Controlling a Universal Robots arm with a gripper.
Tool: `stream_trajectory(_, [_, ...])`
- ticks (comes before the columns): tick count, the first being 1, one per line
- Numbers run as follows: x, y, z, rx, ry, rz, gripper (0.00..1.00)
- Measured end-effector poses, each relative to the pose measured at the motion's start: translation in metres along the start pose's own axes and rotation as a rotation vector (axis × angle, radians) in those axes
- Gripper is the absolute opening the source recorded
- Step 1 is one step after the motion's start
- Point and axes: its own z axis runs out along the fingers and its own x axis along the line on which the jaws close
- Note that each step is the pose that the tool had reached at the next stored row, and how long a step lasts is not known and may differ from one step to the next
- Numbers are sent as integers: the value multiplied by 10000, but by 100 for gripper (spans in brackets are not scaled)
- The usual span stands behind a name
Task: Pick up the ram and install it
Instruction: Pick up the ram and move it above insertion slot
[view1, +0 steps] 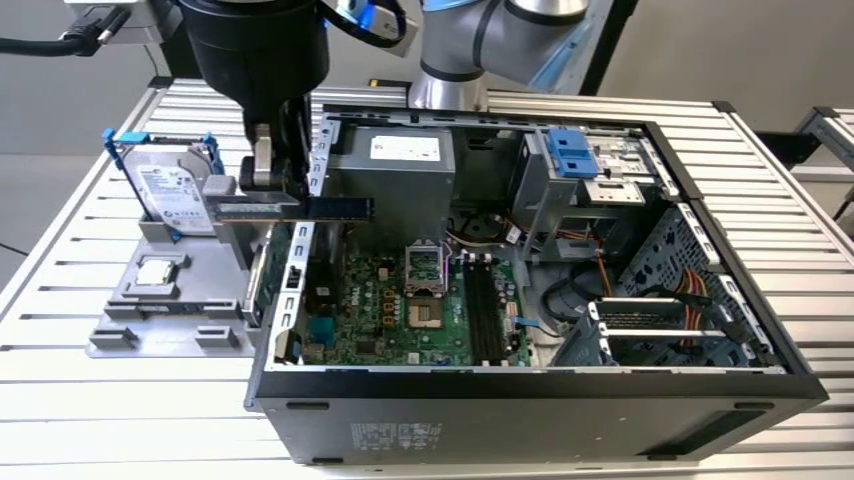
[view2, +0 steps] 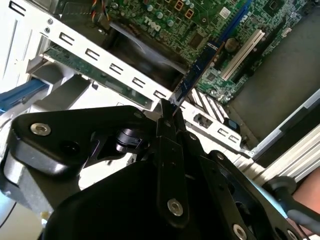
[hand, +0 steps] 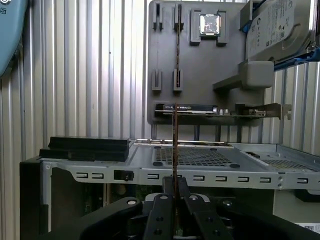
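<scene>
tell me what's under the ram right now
The ram, shut in the tool, hangs over the case's slotted side wall and the edge of the green main board. Whatever lies below its gripped end is covered by the tool.

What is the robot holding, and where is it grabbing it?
The ram, a thin dark stick. The gripper's fingers pinch it at one end, and the rest sticks out over the case.
</scene>
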Motion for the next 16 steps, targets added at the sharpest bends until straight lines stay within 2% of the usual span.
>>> stream_trajectory(8, [1, -127, 0, 0, 0, 1, 0])
stream_trajectory(16, [2, -217, -1, 0, 0, 14, 0])
